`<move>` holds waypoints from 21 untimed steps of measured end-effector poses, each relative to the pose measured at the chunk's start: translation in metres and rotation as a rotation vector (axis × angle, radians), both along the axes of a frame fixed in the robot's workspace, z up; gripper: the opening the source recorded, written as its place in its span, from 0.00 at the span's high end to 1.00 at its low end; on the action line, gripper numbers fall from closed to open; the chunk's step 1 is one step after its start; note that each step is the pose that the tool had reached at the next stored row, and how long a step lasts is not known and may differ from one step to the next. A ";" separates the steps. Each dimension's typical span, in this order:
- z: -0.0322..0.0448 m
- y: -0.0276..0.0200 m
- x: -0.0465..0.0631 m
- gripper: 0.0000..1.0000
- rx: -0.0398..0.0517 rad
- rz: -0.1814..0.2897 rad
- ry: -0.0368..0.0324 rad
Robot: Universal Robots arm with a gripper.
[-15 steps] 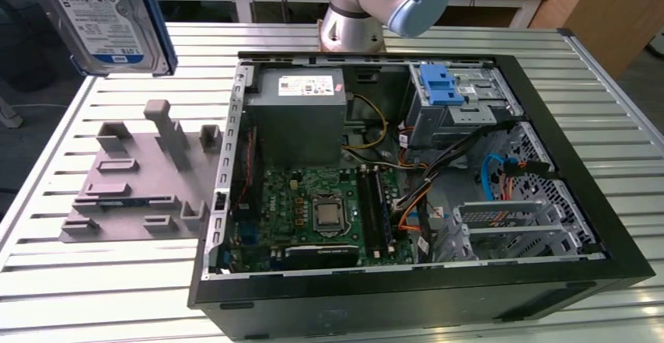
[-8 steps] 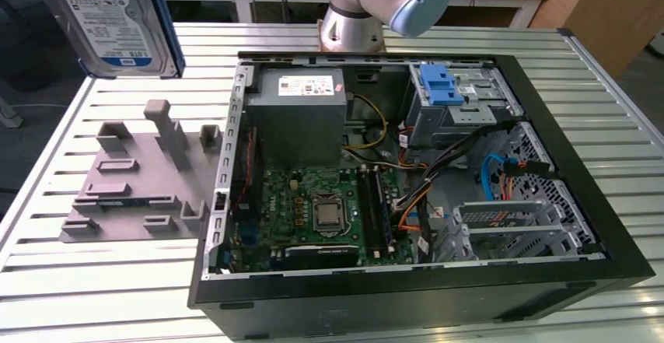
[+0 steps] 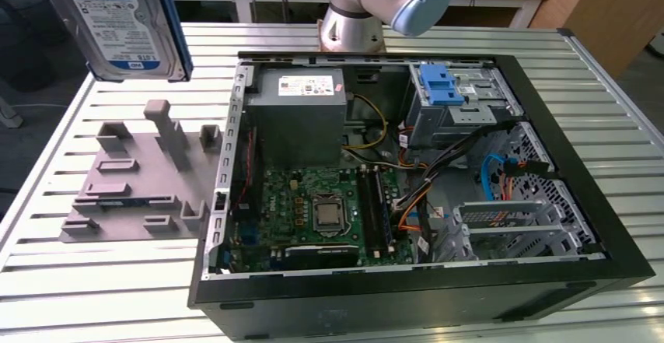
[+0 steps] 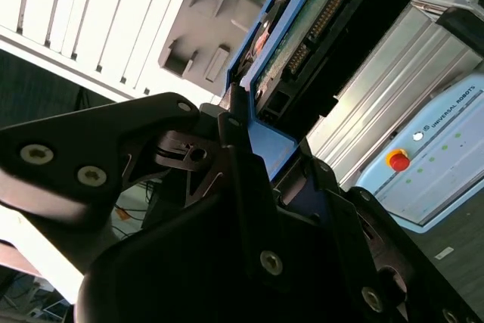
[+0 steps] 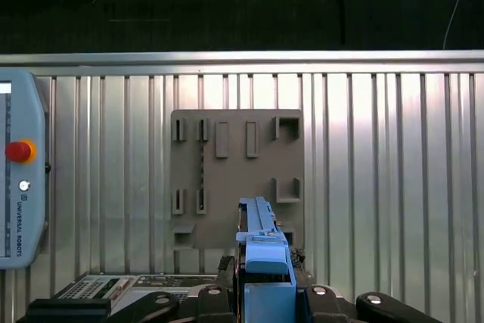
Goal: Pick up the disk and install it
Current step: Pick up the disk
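Exterior view shows the disk, silver with a blue-and-white label and a blue carrier frame, held upright above the slatted desk. In the second wrist view the claw is clamped on the frame's edge, with the disk between its fingers. The grey fixture plate lies below the claw.

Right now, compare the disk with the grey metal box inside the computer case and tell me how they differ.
The disk hangs upright in the air, gripped by the claw; the grey metal box sits inside the computer case. The disk carries a large blue-and-white label and a blue frame along its edge; the grey metal box is plain grey with a small white sticker. Both are rectangular metal parts.
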State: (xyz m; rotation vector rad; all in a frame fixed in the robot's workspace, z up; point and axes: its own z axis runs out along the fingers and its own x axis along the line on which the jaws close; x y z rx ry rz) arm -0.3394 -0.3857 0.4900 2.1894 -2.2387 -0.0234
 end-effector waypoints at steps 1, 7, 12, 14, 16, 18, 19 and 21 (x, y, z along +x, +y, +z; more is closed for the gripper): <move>0.0000 -0.0009 0.001 0.64 0.0000 0.000 0.0000; 0.0000 -0.0044 0.010 0.64 0.0000 0.000 0.0005; 0.0000 -0.0065 0.017 0.64 0.0000 -0.001 0.0007; 0.0000 -0.0073 0.020 0.64 0.0000 -0.001 0.0008; 0.0001 -0.0081 0.023 0.64 -0.0001 -0.001 0.0010; 0.0000 -0.0090 0.026 0.64 0.0000 -0.001 0.0010; 0.0000 -0.0094 0.027 0.64 -0.0001 -0.001 0.0010; 0.0000 -0.0102 0.030 0.64 0.0000 -0.001 0.0011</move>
